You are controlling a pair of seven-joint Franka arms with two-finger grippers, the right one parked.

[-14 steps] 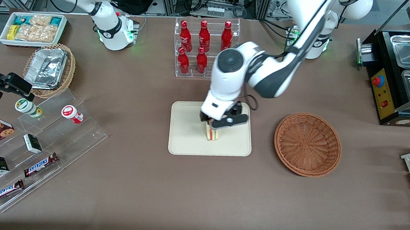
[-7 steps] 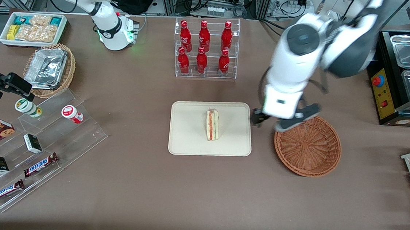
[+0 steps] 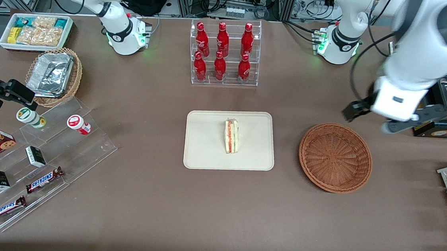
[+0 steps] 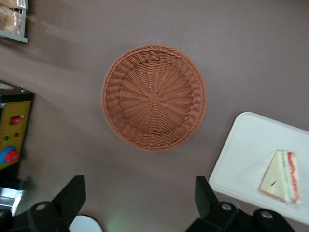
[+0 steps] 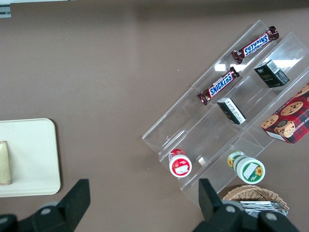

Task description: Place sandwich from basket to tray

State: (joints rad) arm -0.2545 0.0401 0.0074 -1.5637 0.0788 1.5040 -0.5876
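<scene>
**Front view: wedge delivered, arm lifted clear**

Found the small triangular sandwich of pale bread with red, orange and green layers (image 3: 231, 136) lying on the flat cream rectangular tray with the low rim (image 3: 205, 148), near its middle, touching nothing else. Found the round reddish-brown wicker basket (image 3: 335, 157) bare inside, standing near the tray toward the working arm's end of the table.

Saw the left arm's two-finger gripper (image 3: 373, 118) raised above the table, farther from the front camera than the basket and off toward the working arm's end. Fingers spread wide, nothing between them. Confirmed in the left wrist view: both dark fingers (image 4: 72, 193) apart over bare brown cloth, with basket (image 4: 153, 96), tray (image 4: 241, 154) and sandwich (image 4: 281, 176) all well below.

Judged the placing as done, with only the retreat remaining. To do that well:

- Gained height, so as not to clip the basket rim.
- Watched the black appliance with the yellow control panel (image 4: 12, 130) close beside the gripper.
- Avoided swinging over the tray, leaving the wedge undisturbed.
- Left the fingers spread until parked.
</scene>
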